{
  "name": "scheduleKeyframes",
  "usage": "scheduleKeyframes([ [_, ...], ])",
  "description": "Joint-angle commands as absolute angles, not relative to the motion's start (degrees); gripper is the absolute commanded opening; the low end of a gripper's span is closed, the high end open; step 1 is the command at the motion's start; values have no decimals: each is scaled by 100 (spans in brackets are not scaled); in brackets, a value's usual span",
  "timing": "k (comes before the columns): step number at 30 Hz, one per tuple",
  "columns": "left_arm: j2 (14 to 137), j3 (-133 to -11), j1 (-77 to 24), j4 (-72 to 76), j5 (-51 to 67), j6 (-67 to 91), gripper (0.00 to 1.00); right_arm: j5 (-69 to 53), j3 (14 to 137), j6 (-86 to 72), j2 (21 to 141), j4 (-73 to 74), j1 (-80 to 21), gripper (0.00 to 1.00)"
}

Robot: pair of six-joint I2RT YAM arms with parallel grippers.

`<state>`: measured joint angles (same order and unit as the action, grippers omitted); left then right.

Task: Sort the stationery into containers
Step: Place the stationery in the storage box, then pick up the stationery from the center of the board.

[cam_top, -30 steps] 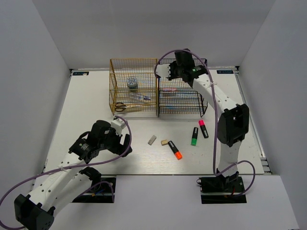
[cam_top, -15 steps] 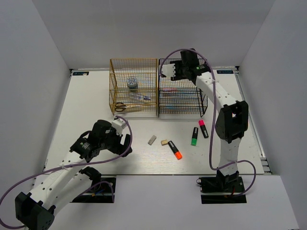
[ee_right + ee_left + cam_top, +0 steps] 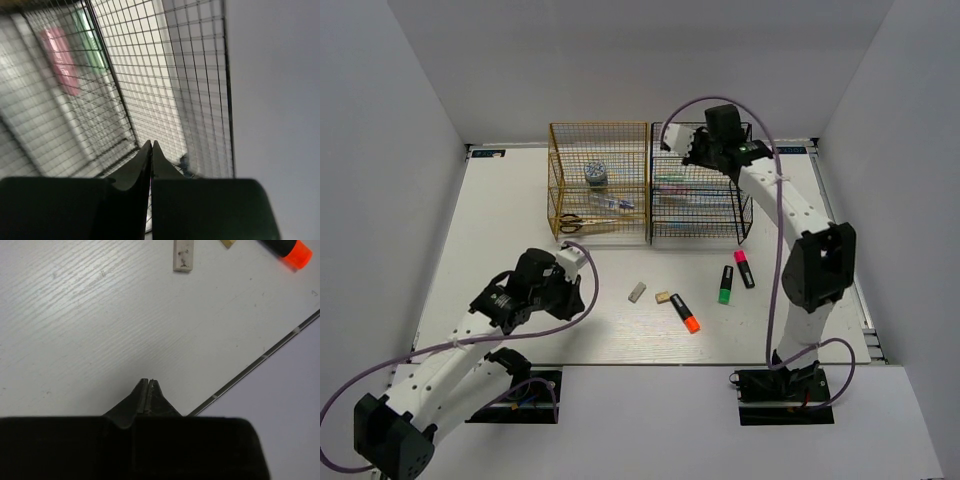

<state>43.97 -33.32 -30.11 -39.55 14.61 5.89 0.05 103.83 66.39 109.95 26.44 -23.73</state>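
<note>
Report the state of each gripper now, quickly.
Left gripper: shut, holding nothing, above the white table.
Right gripper: shut, holding nothing, close to the black wire-mesh shelf rack.

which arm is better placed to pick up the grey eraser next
Left, probably. The left gripper is shut and empty over the table, close beside the grey eraser. The right gripper is shut up at the black rack, farther away.
</note>
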Motion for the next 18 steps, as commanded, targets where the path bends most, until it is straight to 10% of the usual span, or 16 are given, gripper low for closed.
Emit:
scheduleKeyframes([
  [1,4796,-3418,-3006,-3701,1852,720,0,-26,10160,4200,9811,2318,-2373,0],
  [2,4947,-3523,-2997,-3613,1985,773,0,-261,10204,3905,9600,2590,-2347,1],
  [3,5087,-3620,-3014,-3578,2152,878,1,-812,10204,3398,9485,3654,-2234,48],
  [5,5711,-4014,-3215,-3542,2075,1054,31,-1667,9960,3130,9048,4635,-2215,83],
  [7,6332,-4226,-3585,-3533,1637,1099,71,-2281,8910,2893,8712,4860,-2188,75],
  [8,6502,-4584,-3899,-3542,1113,1073,81,-2337,8608,2561,8162,4782,-2215,52],
  [9,6661,-4710,-4189,-3551,873,1081,89,-2338,7700,2436,7982,4607,-2206,1],
  [12,7599,-5375,-4744,-3490,46,1081,99,-2137,6746,2084,7202,4439,-2188,1],
  [14,8023,-5589,-4764,-3454,27,1116,99,-2118,6426,2109,6980,4369,-2180,60],
  [15,8138,-5790,-4755,-3341,44,1108,99,-2066,5955,2240,6683,4290,-2171,70],
  [18,8839,-6132,-4764,-3120,-210,1055,85,-1899,5522,2198,6374,4131,-2136,42],
])
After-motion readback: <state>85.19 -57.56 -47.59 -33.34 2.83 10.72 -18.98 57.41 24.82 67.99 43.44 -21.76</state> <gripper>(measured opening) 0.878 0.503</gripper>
